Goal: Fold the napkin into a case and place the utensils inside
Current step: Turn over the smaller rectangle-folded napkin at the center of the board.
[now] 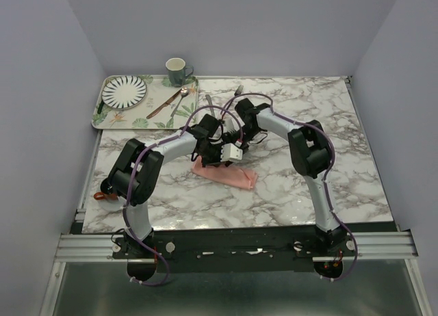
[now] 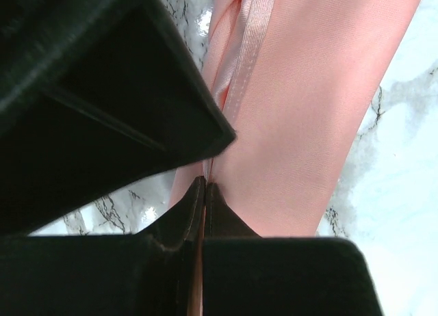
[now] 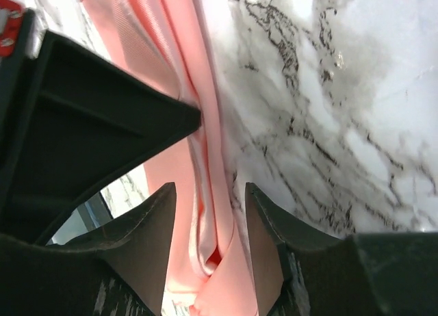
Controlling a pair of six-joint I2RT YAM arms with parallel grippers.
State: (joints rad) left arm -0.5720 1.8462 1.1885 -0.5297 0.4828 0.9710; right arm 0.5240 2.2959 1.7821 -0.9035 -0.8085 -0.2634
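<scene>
Marble-veined white table (image 1: pixel 308 193): soft salmon-pink cloth napkin (image 1: pixel 236 178), part-folded, lies at centre. Left jaws clench its hemmed edge, apparently pinning the fold. Right jaws stand parted astride a crease, gripping nothing. Slim silver fork (image 1: pixel 238 91) waits toward 12 o'clock.

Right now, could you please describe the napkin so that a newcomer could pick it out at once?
Look at the marble table; near its middle lies the napkin, a folded strip of cloth. It is the only soft, salmon-pink thing there, whereas the striped plate and the mug are hard and stand far back at the left.
</scene>
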